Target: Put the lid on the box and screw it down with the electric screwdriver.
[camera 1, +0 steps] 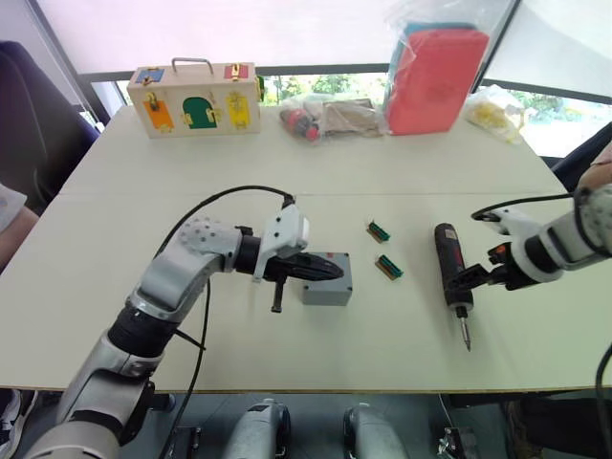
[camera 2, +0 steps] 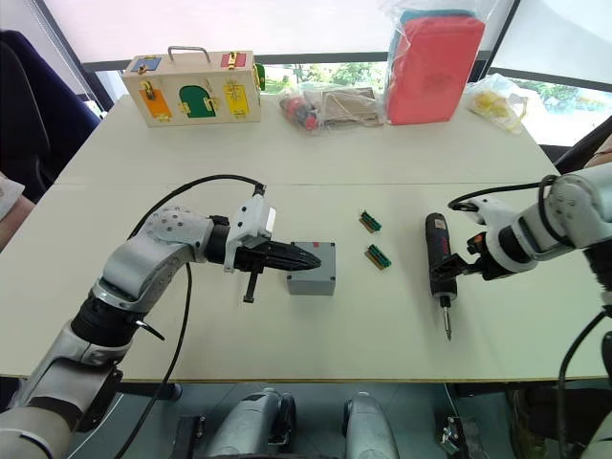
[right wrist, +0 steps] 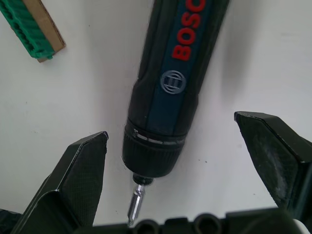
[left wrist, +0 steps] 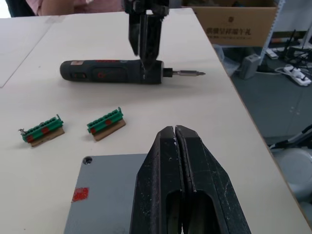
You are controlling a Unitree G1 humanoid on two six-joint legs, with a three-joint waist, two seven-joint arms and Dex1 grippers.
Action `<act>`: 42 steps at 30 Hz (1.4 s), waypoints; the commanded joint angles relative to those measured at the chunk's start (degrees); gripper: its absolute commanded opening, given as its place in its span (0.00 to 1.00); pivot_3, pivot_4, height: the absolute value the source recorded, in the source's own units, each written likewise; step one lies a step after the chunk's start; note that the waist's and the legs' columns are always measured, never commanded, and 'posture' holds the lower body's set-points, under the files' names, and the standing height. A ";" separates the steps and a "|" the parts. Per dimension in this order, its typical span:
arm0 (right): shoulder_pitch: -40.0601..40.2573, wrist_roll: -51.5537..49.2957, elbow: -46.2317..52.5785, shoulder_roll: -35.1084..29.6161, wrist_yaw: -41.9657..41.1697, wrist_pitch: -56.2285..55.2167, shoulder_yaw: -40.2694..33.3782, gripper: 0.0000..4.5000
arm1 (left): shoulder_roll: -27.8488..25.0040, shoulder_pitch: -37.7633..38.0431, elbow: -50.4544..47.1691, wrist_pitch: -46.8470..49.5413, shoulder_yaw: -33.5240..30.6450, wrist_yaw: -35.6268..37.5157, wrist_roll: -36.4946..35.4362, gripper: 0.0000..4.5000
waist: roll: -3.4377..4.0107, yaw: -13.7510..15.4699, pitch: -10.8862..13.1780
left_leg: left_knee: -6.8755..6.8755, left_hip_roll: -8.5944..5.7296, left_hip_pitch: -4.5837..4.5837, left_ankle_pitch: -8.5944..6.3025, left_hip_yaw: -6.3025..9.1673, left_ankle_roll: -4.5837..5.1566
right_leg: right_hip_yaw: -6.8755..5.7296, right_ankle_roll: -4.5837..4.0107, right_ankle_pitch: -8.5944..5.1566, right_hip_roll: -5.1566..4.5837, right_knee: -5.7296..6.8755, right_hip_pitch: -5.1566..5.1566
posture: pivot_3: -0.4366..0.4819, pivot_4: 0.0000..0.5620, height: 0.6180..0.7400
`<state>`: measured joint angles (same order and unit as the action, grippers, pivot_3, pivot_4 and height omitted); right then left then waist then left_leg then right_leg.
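Left wrist view: the left gripper (left wrist: 176, 146) is seen with its fingers pressed together, empty, resting over the grey lid (left wrist: 105, 195), which appears already seated on the box (camera 1: 327, 279). Beyond its tips lie two green connectors (left wrist: 105, 122), and farther out the screwdriver (left wrist: 112, 71) lies flat on the desk (camera 1: 191, 363).

The right gripper (right wrist: 180, 165) is held wide open, nothing yet grasped, one finger on either side of the screwdriver's collar close to the bit (right wrist: 135, 204). The tool's body runs away from the gripper, with the bit pointing back toward the wrist.

A grasp this near the bit end is judged risky: the heavy body could swing down once lifted. The round barrel could also roll out if one finger touches first. If the lid is nudged by the left gripper, the screw holes could be misaligned. Whether any screws are in place cannot be told.
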<state>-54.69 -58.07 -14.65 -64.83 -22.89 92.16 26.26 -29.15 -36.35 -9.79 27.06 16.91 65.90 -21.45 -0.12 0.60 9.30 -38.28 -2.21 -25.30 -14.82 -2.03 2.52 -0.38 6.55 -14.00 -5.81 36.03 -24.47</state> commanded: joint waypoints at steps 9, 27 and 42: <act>-3.79 9.01 -8.00 6.91 -3.10 0.34 3.16 0.79 | -0.63 2.58 -5.34 2.27 -1.00 -2.76 -0.27 0.00 | -0.02 0.00 -0.01 | -0.05 -0.03 -0.01 0.00 0.00 0.00 | -0.06 0.01 0.01 0.01 0.00 0.03 | 0.48 0.27 1.00; -2.37 20.77 -0.74 12.08 2.96 -26.93 -35.83 0.41 | -3.93 -0.83 1.61 6.79 -7.36 -0.84 -4.59 0.00 | 0.18 0.10 0.02 | 0.08 0.04 -0.09 0.20 -0.06 -0.33 | -0.05 0.03 0.01 0.17 0.09 -0.12 | 0.48 0.27 1.00; 27.95 13.74 45.32 46.20 4.75 -51.95 -37.20 0.41 | -2.23 -4.32 9.13 5.31 -1.16 -0.01 1.62 0.00 | 0.18 0.17 -0.04 | -0.02 -0.05 0.00 0.21 0.05 -0.35 | 0.00 0.14 0.00 0.21 0.19 0.07 | 0.48 0.27 1.00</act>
<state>-26.86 -45.70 28.22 -19.25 -18.04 44.22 -10.79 -31.63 -39.82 -0.07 34.01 15.22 66.14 -20.83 0.06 0.77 9.25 -38.36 -2.28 -25.30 -14.63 -1.97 2.19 -0.38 6.69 -13.99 -5.60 36.19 -24.34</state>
